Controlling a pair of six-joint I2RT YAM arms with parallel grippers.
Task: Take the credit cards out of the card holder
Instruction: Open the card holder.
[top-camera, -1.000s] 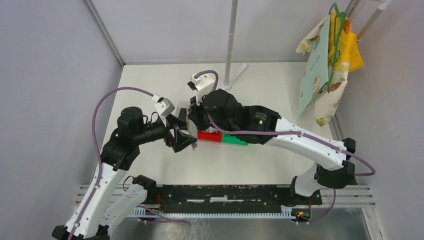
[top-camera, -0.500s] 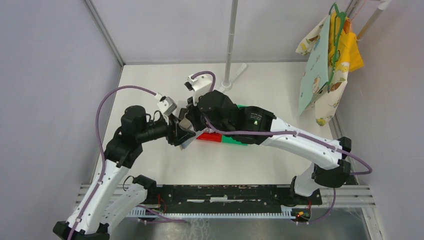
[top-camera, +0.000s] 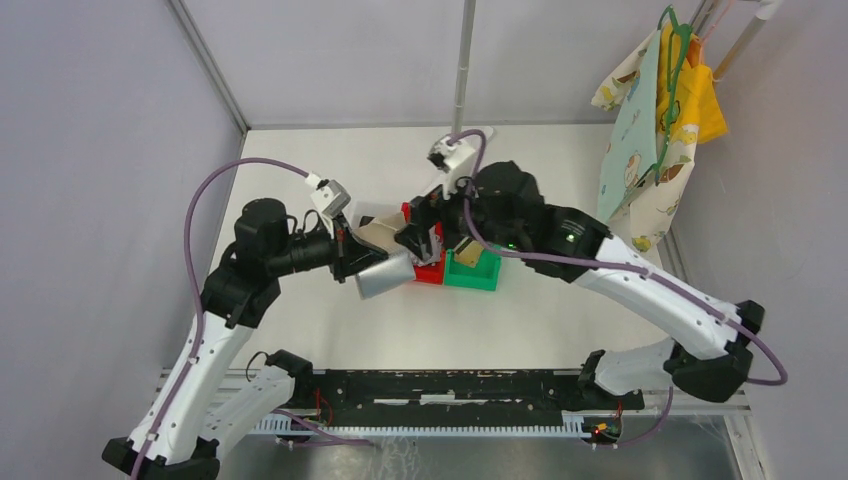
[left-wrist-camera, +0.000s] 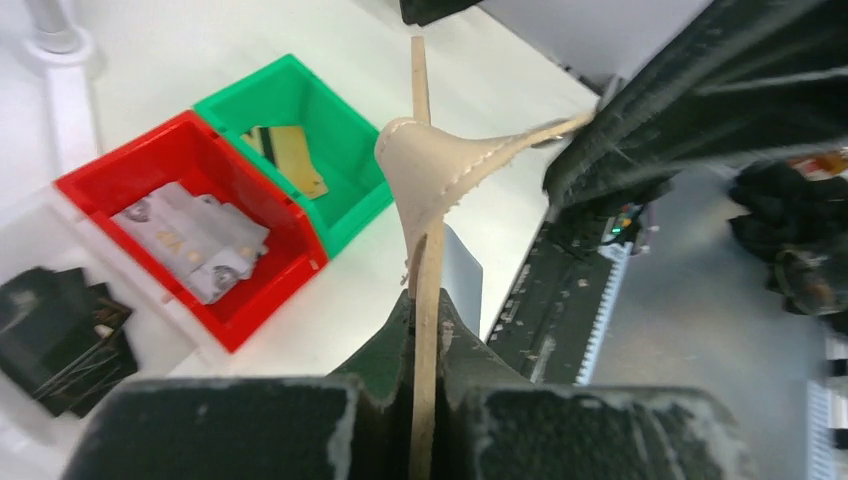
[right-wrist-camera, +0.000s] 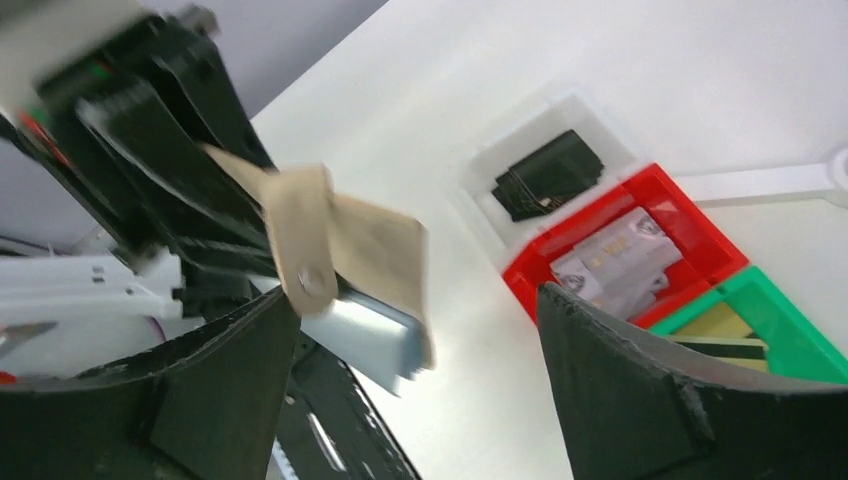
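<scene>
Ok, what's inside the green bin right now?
A gold card with a dark stripe lies in the green bin. Whether a second card sits under it cannot be told, and the bin's walls hide the edges of its floor.

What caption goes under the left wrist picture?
Left hand pinches the tan card holder; red bin and green bin sit beyond.

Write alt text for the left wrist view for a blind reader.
The left end effector clamps a tan card holder, seen edge-on. Behind, a red bin holds silvery cards and a green bin a gold card.
</scene>
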